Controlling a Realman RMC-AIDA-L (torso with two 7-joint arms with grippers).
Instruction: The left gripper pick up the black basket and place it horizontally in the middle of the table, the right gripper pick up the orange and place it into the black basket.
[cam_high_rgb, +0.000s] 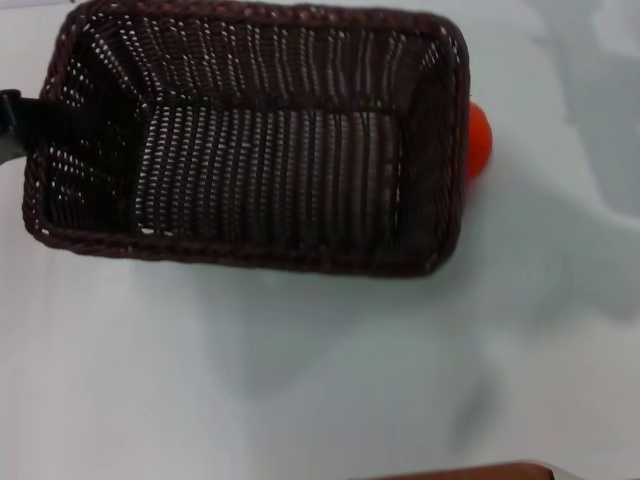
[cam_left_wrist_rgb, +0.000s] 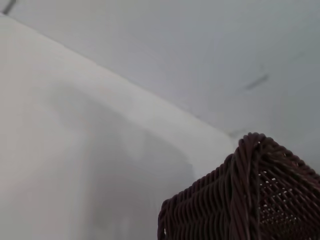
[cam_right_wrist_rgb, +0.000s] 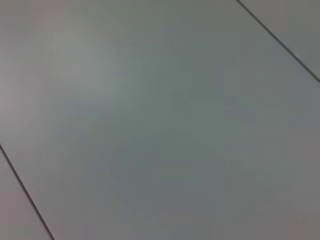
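Note:
The black basket (cam_high_rgb: 260, 140) fills the upper middle of the head view, open side up and long side across, and seems to hang above the table (cam_high_rgb: 300, 380), with its shadow below it. My left gripper (cam_high_rgb: 30, 125) shows only as a black finger piece reaching over the basket's left rim, and looks shut on it. A corner of the basket shows in the left wrist view (cam_left_wrist_rgb: 250, 200). The orange (cam_high_rgb: 480, 140) lies on the table at the basket's right side, partly hidden by the rim. My right gripper is out of view.
A brown edge (cam_high_rgb: 470, 470) shows at the bottom of the head view. The right wrist view shows only a grey surface with dark lines (cam_right_wrist_rgb: 280, 42).

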